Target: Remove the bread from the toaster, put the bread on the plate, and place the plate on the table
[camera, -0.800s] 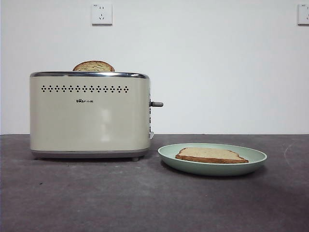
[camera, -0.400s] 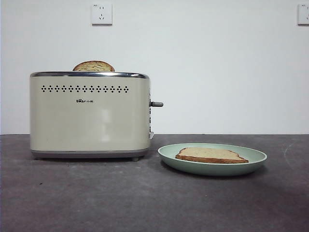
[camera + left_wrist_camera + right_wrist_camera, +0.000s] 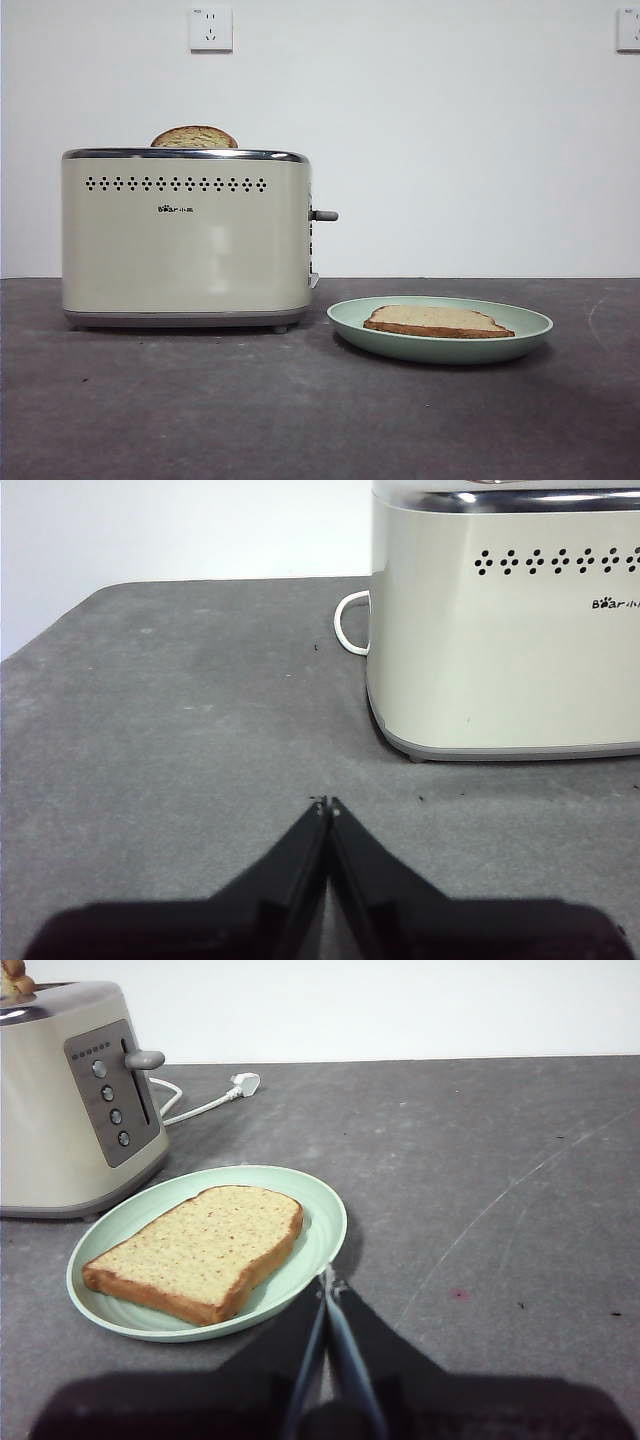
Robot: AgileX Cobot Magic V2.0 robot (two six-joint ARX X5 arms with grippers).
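Nothing has moved since a second ago: your bread (image 3: 437, 321) lies flat on the plate (image 3: 344, 318), both arms idle.

You see the plate resting on the table (image 3: 200, 400) just beside the toaster's (image 3: 185, 240) lever end, near the middle of the surface. A second, darker slice (image 3: 194, 138) pokes up from the toaster's slot. Your left gripper (image 3: 327, 805) hovers low over bare table near the toaster's other end, jaws pressed together on nothing. Your right gripper (image 3: 328, 1278) hovers above the table, back from the plate on the near side, jaws likewise closed and empty, not touching the bread. A white cord (image 3: 200, 1105) trails behind the toaster toward the table's far edge, its plug lying loose.
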